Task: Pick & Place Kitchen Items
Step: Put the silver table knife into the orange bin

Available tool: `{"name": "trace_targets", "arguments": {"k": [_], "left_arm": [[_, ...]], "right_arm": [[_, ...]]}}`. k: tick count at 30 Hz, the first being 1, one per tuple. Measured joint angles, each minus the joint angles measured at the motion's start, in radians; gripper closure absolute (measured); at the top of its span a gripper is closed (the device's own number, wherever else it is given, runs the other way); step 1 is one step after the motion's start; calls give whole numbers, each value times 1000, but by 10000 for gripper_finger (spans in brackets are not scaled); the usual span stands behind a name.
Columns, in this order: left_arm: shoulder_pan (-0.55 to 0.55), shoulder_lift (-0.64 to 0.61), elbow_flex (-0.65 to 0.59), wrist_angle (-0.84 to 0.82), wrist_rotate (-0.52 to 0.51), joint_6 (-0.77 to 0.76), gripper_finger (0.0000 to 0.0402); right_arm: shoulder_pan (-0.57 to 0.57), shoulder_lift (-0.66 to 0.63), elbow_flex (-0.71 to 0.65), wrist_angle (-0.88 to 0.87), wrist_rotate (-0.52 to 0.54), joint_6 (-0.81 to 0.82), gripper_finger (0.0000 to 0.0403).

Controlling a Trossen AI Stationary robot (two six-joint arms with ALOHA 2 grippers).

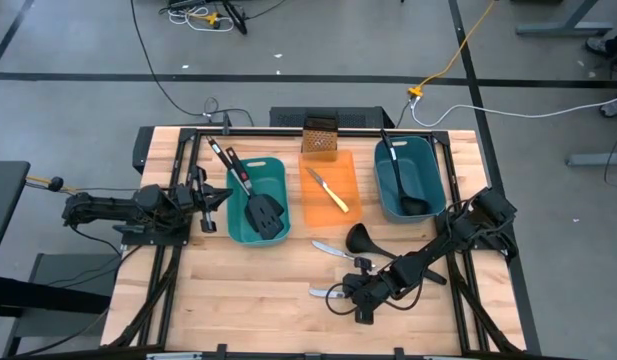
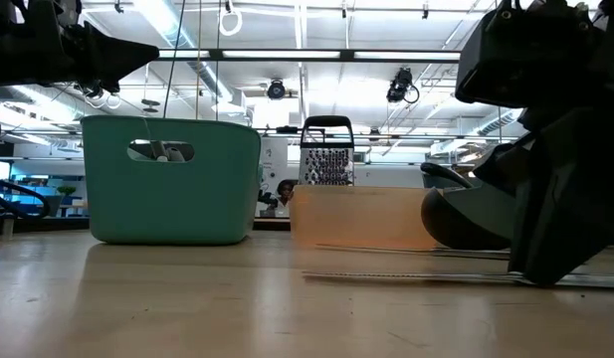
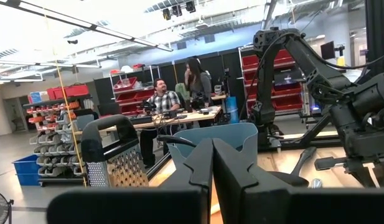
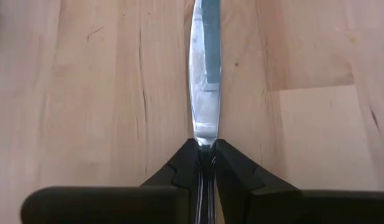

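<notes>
My right gripper (image 1: 354, 296) is low at the table's near middle, shut on a silver table knife (image 4: 203, 87) whose blade points away toward the table's left. A second silver knife (image 1: 333, 250) and a black ladle (image 1: 371, 242) lie on the table just beyond it. Two black spatulas (image 1: 258, 205) lie in the left teal tub (image 1: 278, 170). A black ladle (image 1: 399, 175) lies in the right teal tub (image 1: 428, 165). A yellow-handled knife (image 1: 328, 190) lies on the orange tray (image 1: 348, 170). My left gripper (image 3: 211, 163) is shut and empty beside the left tub. My right gripper pinches the knife between its two fingers at the near end of the blade (image 4: 204, 138); the handle behind that shows between the fingers. The fingers come slanting down from the table's right and lie along the knife. The knife lies level at table height (image 2: 406, 276); whether it is lifted, I cannot tell.
A brownish box grater (image 1: 320, 135) stands at the far edge behind the orange tray. A dark frame runs round the table top. Bare wood lies at the near left (image 1: 248, 290). People sit at a bench in the room beyond (image 3: 173, 99).
</notes>
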Motion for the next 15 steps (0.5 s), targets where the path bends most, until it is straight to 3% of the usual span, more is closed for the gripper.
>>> {"name": "trace_targets", "arguments": {"k": [15], "left_arm": [[0, 0, 0, 0, 0, -3, 387]], "right_arm": [[-1, -27, -4, -24, 30, -11, 357]]}}
